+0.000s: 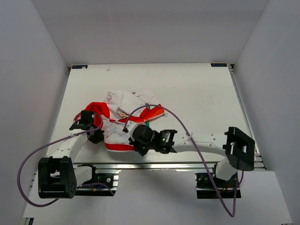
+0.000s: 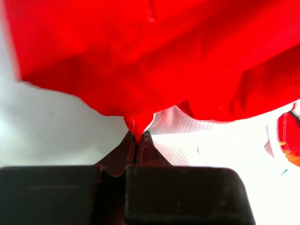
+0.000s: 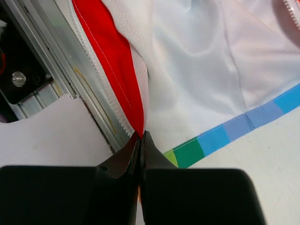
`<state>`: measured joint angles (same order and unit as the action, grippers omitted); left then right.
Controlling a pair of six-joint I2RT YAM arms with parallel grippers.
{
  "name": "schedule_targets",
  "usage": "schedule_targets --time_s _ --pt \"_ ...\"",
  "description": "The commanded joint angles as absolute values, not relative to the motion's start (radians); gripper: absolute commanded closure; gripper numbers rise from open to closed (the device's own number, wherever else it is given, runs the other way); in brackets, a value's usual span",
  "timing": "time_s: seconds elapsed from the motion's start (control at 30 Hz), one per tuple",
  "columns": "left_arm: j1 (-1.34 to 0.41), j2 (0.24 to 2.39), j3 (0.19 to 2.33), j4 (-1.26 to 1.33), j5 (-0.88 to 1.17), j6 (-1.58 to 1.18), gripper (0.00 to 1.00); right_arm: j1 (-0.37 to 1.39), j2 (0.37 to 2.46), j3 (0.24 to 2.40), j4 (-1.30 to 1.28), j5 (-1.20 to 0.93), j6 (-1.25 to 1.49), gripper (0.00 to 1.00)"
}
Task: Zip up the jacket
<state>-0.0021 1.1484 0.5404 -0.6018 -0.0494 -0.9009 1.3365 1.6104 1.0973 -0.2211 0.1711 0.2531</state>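
Bright even light, blown-out whites, blurred wrist foregrounds.

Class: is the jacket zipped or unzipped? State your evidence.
Unzipped: the jacket lies open, lining exposed, and its zipper teeth run unjoined along the red trim.

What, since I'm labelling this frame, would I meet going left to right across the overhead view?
Left arm's elbow → jacket → right arm's elbow. The arms' bases and tips overlap these, so they are left out.
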Motion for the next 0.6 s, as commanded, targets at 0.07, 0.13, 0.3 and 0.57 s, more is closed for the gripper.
schedule_targets --time_s 0.07,0.13,0.3,0.57 --pt "-0.002 1.075 0.662 -0.71 -0.176 -0.925 1.0 1.195 1.491 1.063 -0.271 -0.084 0.321 1.0" --pt "-0.002 1.06 0.724 -0.745 -0.202 -0.919 1.0 1.148 1.444 1.043 -0.279 -0.149 0.319 1.0" --pt "-0.002 1.094 0.839 -0.753 -0.241 -0.891 0.99 0.979 1.396 1.012 -0.299 -0.306 0.299 1.0" --pt "-0.006 1.348 0.966 -0.638 -0.161 -0.899 0.88 0.683 1.546 1.02 -0.209 -0.469 0.434 1.0"
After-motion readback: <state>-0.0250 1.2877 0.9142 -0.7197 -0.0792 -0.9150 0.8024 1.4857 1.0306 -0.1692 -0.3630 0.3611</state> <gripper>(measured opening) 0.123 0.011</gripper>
